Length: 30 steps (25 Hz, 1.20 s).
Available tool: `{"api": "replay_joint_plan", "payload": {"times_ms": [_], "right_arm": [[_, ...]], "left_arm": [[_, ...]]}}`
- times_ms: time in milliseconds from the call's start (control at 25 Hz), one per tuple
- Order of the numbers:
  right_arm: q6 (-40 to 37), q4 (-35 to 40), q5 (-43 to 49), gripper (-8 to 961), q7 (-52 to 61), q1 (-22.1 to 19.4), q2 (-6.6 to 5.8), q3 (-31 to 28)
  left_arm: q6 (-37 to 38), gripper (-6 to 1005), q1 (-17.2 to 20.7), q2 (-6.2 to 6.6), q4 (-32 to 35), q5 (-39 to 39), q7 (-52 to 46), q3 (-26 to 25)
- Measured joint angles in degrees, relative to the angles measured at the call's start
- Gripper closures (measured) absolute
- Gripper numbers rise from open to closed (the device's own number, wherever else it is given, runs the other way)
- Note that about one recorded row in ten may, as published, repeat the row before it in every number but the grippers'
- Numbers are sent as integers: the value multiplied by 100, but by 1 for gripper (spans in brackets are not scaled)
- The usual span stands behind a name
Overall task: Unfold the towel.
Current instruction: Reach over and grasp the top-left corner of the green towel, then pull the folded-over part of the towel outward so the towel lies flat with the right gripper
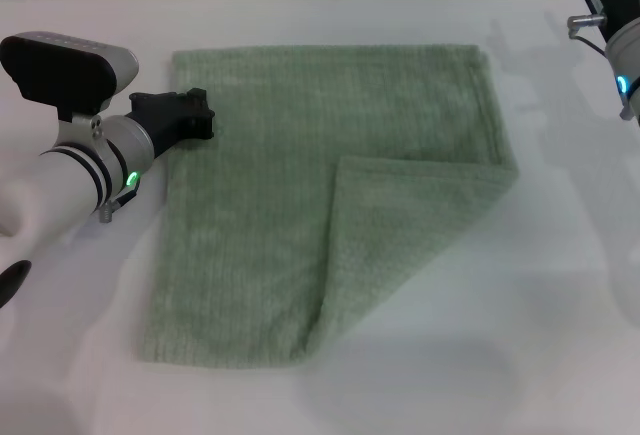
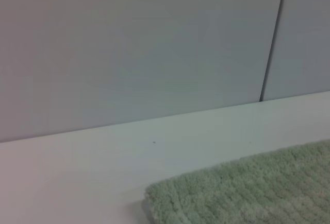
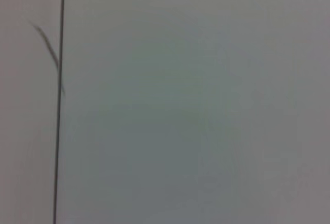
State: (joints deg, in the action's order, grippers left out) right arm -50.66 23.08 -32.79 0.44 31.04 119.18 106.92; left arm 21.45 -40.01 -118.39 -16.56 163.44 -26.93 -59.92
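The pale sage-green towel (image 1: 270, 195) lies flat on the white table (image 1: 560, 305), with its near right corner folded over inward into a triangular flap (image 1: 400, 245). My left gripper (image 1: 200, 115) is at the towel's left edge near its far left corner, low over the cloth. The left wrist view shows a corner of the towel (image 2: 247, 193) against the table. My right arm (image 1: 615, 15) is raised at the far right, away from the towel; its fingers are out of view.
A pale wall with a dark vertical seam (image 2: 272, 38) stands behind the table's far edge. The right wrist view shows only a plain surface with a dark line (image 3: 58, 131).
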Motion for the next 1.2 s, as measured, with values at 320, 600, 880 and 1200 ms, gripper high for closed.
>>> {"api": "replay_joint_plan", "payload": {"times_ms": [320, 600, 880, 1200], "right_arm": [[1492, 987, 18, 173, 0, -48, -24, 22], [3617, 2314, 225, 173, -26, -46, -73, -115], [6258, 3786, 500, 173, -292, 134, -144, -497], [8597, 4577, -92, 173, -1717, 475, -47, -1140]], "left_arm": [[14, 1001, 2, 1, 6, 4, 26, -3], [17, 1001, 2, 9, -15, 11, 43, -3], [17, 1001, 10, 9, -29, 13, 47, -3], [17, 1001, 11, 9, -39, 12, 48, -2]]}}
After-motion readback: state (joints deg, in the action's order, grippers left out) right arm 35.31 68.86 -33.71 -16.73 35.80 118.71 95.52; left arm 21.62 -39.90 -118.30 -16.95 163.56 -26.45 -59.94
